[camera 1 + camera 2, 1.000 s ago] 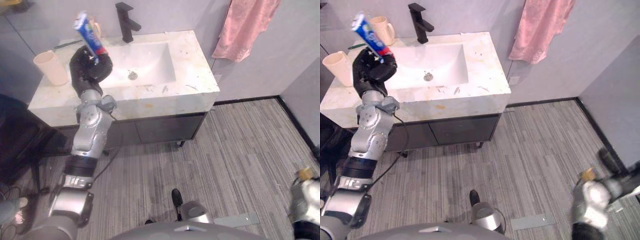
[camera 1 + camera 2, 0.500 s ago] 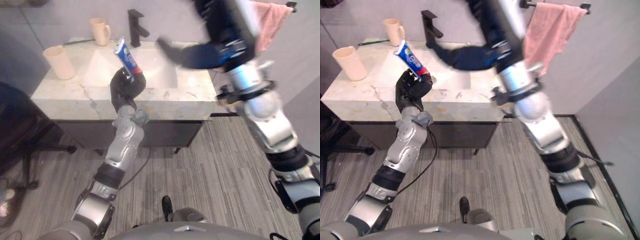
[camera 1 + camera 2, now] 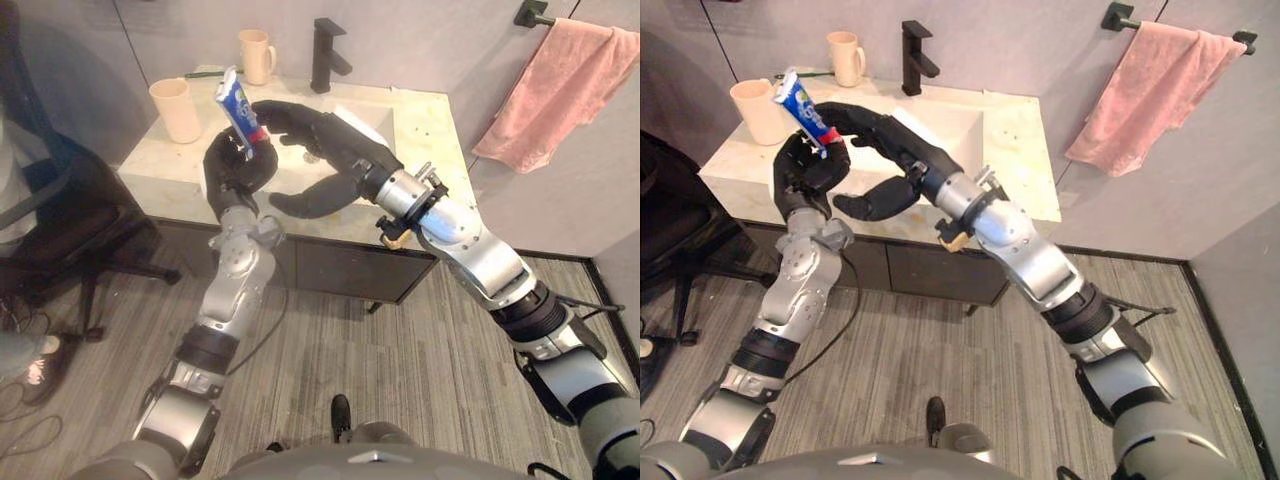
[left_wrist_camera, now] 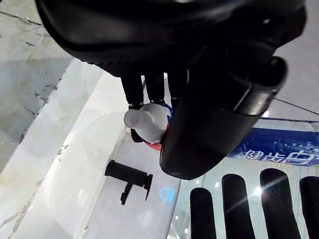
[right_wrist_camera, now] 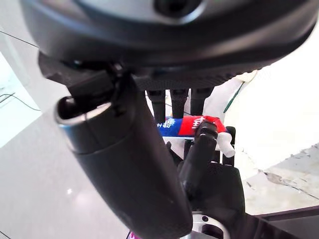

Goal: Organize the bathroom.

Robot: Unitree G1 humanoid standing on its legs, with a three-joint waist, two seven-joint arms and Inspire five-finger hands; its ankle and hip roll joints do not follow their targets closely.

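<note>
Right hand (image 3: 885, 160) newly swung in over the vanity worktop's (image 3: 420, 120) front edge, fingers straight and spread, thumb apart, reaching for the toothpaste tube (image 3: 238, 108). Tube upright, cap down, pinched in the curled left hand (image 3: 238, 172), now lowered nearer the front edge. Probably a handover. Beige cup (image 3: 176, 108) near the left edge, mug (image 3: 257, 55) and black faucet (image 3: 328, 55) along the back; right side bare, with room to move.

Bathroom: sink (image 3: 352, 125), faucet (image 3: 327, 54), towel (image 3: 565, 95).
</note>
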